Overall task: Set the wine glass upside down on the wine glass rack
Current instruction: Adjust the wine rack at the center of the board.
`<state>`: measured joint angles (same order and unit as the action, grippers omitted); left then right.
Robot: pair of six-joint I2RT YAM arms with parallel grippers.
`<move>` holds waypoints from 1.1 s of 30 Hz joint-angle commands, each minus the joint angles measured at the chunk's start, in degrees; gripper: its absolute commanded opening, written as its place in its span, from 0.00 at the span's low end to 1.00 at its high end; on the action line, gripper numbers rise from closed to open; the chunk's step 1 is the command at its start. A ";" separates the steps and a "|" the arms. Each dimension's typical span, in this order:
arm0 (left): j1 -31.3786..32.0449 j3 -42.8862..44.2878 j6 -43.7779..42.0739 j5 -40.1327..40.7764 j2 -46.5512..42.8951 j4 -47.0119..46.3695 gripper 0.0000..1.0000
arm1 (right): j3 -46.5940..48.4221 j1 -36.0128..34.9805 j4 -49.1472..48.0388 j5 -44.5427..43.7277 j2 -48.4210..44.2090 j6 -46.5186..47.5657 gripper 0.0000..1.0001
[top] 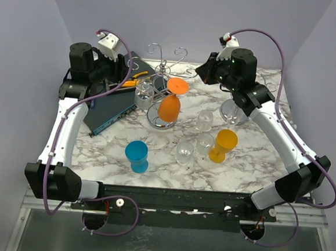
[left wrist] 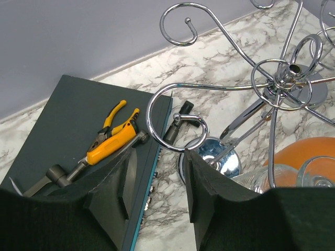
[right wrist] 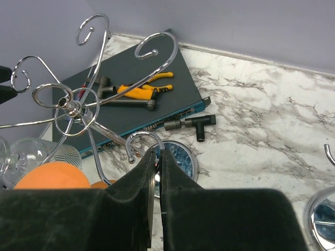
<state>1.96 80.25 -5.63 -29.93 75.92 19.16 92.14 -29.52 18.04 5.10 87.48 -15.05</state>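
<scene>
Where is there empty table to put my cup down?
Bare marble lies between the blue cup and the dark case, and right of the yellow glass. It is crowded between the rack and the clear glasses.

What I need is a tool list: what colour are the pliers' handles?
Yellow; the pliers show best in the left wrist view.

Bright, even overhead light casts soft shadows, with small glints on the chrome rack [left wrist: 285, 78]; all views sharp.
</scene>
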 commanded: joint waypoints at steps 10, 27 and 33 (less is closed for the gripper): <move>0.96 2.19 -0.56 1.28 1.94 -2.02 0.46 | -6.55 -0.72 -1.19 8.85 -6.25 -5.78 0.06; 0.98 5.15 -5.49 9.27 -1.94 2.77 0.76 | 6.94 0.08 8.82 -4.22 -3.50 2.70 0.43; 0.96 11.12 -6.33 13.53 -2.11 8.64 0.85 | 16.38 0.86 10.45 -1.57 4.26 3.81 0.47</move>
<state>2.74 84.88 -10.83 -21.04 75.00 22.55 102.94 -29.26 25.58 3.14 86.15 -13.21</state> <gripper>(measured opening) 0.829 0.453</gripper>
